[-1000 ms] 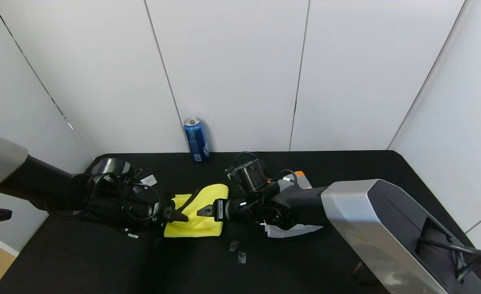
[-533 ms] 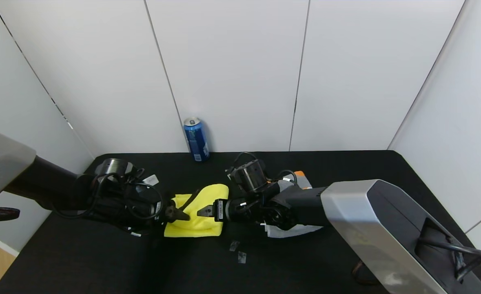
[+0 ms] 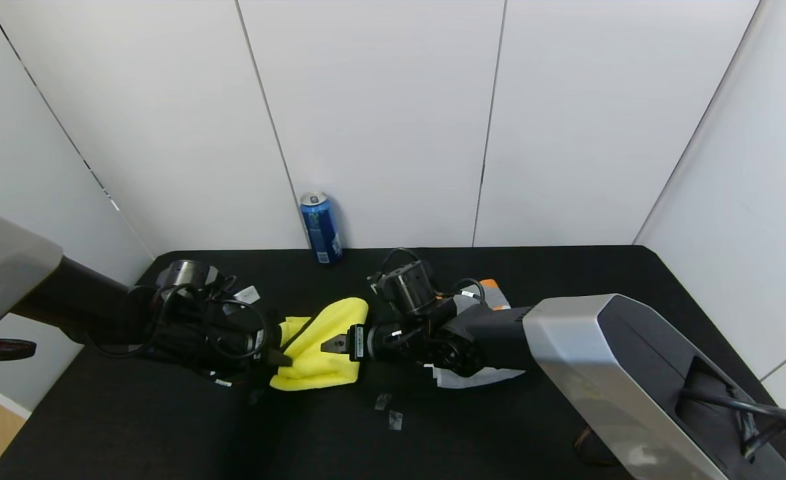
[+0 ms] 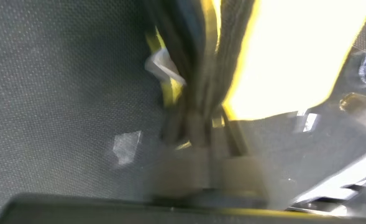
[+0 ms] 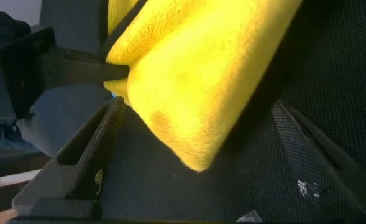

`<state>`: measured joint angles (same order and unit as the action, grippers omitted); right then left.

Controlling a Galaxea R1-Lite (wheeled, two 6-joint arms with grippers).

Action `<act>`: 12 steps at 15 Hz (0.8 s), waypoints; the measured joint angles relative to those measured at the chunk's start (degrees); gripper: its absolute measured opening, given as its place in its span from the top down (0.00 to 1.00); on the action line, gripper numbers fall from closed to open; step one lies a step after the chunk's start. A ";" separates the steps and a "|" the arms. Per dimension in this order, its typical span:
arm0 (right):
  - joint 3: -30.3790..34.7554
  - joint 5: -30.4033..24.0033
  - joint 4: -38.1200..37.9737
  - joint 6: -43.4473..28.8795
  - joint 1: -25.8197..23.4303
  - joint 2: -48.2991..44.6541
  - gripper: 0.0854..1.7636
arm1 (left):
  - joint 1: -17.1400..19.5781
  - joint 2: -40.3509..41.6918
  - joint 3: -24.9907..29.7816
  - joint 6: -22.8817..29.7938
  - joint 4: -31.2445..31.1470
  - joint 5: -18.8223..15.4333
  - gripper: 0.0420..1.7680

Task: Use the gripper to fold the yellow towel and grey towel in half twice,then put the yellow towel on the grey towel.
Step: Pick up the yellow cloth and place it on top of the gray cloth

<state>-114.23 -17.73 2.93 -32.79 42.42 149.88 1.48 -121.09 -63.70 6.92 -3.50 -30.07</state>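
On black cloth-covered table, bright yellow soft microfibre towel lies folded between both arms, near middle. Left gripper at towel's left edge, fingers pressed together, pinching yellow fabric. Right gripper at towel's right side, fingers spread wide, straddling folded corner, not clamping. Grey terry towel with pale edge and orange patch mostly hidden under right arm, just right of yellow towel. Blue drink can upright at back wall.
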 joint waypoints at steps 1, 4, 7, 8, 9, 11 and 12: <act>0.00 0.00 0.29 0.17 0.00 0.09 0.03 | 0.00 0.00 0.05 0.00 0.02 0.02 0.95; -0.02 -0.01 0.55 0.74 0.07 0.34 0.03 | 0.00 0.20 0.24 -0.01 0.00 0.02 0.95; -0.02 -0.79 0.95 1.51 0.16 0.56 0.03 | -0.55 0.78 0.77 -0.06 -0.05 -0.06 0.95; -0.02 -1.05 1.21 1.62 0.21 0.61 0.03 | -0.74 1.05 1.00 -0.06 -0.06 -0.11 0.95; -0.05 -1.13 1.45 1.62 0.29 0.67 0.03 | -0.99 1.30 1.33 -0.06 -0.02 -0.13 0.95; -0.05 -1.21 1.45 1.60 0.35 0.80 0.03 | -1.50 1.85 1.93 -0.01 -0.05 -0.13 0.95; -0.05 -1.23 1.48 1.57 0.35 0.83 0.03 | -1.96 2.18 2.29 0.00 -0.02 -0.15 0.95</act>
<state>-114.27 -18.96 4.40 -31.22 42.78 150.71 -0.49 -118.91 -61.40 6.92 -3.52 -30.22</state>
